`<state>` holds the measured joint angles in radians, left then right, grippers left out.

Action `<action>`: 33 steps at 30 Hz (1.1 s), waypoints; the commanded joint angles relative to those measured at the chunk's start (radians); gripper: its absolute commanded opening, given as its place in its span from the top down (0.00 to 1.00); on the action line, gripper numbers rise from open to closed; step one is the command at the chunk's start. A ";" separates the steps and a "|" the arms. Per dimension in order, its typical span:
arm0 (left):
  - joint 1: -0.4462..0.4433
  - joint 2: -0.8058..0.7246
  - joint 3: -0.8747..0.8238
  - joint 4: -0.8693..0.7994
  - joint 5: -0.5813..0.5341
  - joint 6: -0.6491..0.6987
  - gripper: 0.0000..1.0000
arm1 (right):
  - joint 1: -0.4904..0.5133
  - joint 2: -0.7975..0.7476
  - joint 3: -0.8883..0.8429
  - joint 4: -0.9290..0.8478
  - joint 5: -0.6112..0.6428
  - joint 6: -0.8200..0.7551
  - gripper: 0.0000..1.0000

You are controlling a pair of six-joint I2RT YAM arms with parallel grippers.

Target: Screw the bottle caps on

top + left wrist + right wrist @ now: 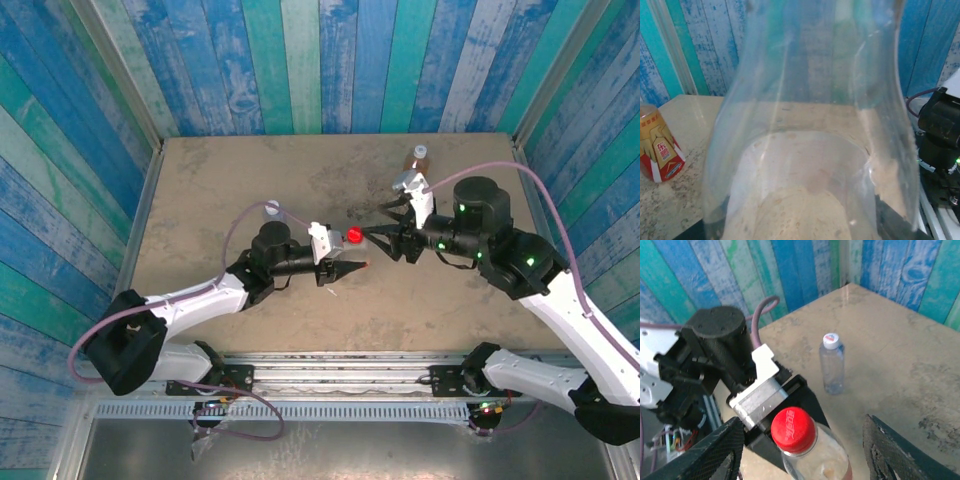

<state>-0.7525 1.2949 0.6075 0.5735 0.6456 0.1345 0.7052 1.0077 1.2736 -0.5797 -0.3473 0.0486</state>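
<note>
Clear bottle (810, 150) w/ red cap (792, 429) at frame centre, gripped by left fingers (345, 268). Right fingers (710, 452) spread open either side of cap, not touching. White-capped bottle (832, 365) upright on surface (900, 355), upper centre.

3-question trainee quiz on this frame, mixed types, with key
1. Multiple choice: what does the left claw hold?
A) the clear bottle with the red cap
B) the amber bottle
C) nothing
2. True or false: the right claw is shut on the red cap.
3. Fill in: the amber bottle stands near the table's ____ edge.

Key: 1 A. 2 False: its fingers stand apart on either side of the cap. 3 far.
</note>
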 commanded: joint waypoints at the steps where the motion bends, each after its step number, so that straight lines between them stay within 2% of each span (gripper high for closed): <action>1: 0.004 0.028 0.040 -0.014 0.052 0.011 0.52 | 0.000 0.049 0.036 -0.119 -0.055 -0.044 0.39; 7: 0.005 0.032 0.042 -0.027 0.056 0.015 0.52 | 0.027 0.113 0.084 -0.166 0.011 -0.092 0.45; 15: 0.004 0.039 0.051 -0.049 0.061 0.024 0.52 | 0.054 0.154 0.107 -0.181 0.028 -0.132 0.53; 26: 0.004 0.047 0.067 -0.082 0.088 0.036 0.52 | 0.063 0.185 0.104 -0.193 0.047 -0.164 0.72; 29: 0.004 0.052 0.068 -0.083 0.083 0.037 0.52 | 0.067 0.190 0.106 -0.198 0.068 -0.170 0.79; 33: 0.004 0.050 0.070 -0.089 0.049 0.034 0.52 | 0.071 0.186 0.102 -0.192 0.096 -0.161 0.83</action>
<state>-0.7441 1.3220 0.6399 0.4690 0.6975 0.1459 0.7689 1.1851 1.3613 -0.7605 -0.2928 -0.1108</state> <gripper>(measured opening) 0.480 0.319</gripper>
